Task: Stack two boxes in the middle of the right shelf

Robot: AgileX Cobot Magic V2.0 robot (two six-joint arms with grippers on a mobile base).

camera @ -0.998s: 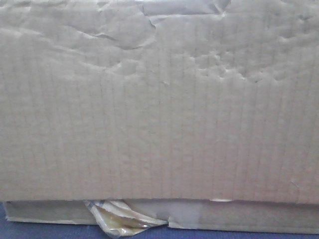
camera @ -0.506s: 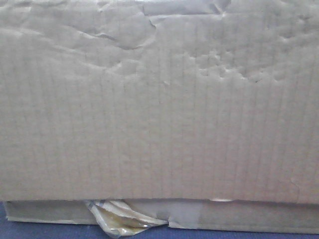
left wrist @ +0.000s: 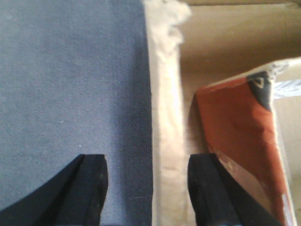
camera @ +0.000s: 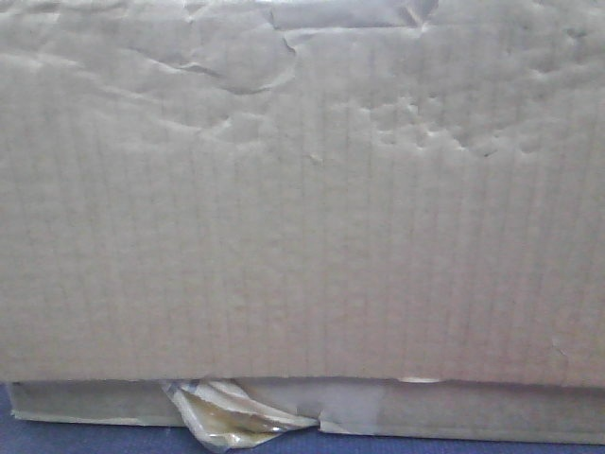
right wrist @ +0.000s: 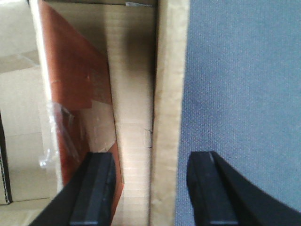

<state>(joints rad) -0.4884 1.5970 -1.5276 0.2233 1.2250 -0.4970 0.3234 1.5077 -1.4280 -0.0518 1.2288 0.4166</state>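
Cardboard sat nearest: the raw top edge of the large box (left wrist: 165, 94) ran up between the black fingers of the left claw (left wrist: 148, 162). That claw stood wide apart and held nothing. One finger hung over the blue desk (left wrist: 70, 70) outside the box and the other hung inside it, beside a red-printed flap (left wrist: 235, 136). The right claw (right wrist: 151, 157) mirrored it, parted astride another wall of what looked like the same box, with clear space on the inner side and nothing gripped.

Farther off, the front view showed the large box's dented face resting on the thin box (camera: 473, 411), which lay flat on the desk with peeling tape (camera: 227, 416) curling from its front edge. The shelf was not in view.

The step in hand looked like a two-sided pinch for the lift. It would go best with both claws set deep over the walls and closing together with even, modest force — the corrugated board looked soft and could buckle. The lift would need to stay level. Since only the upper box was straddled, the thin one would likely stay behind.

The count was two boxes, two claws and one curl of tape. A red flap showed in each wrist view — one flap or two, I could not tell.
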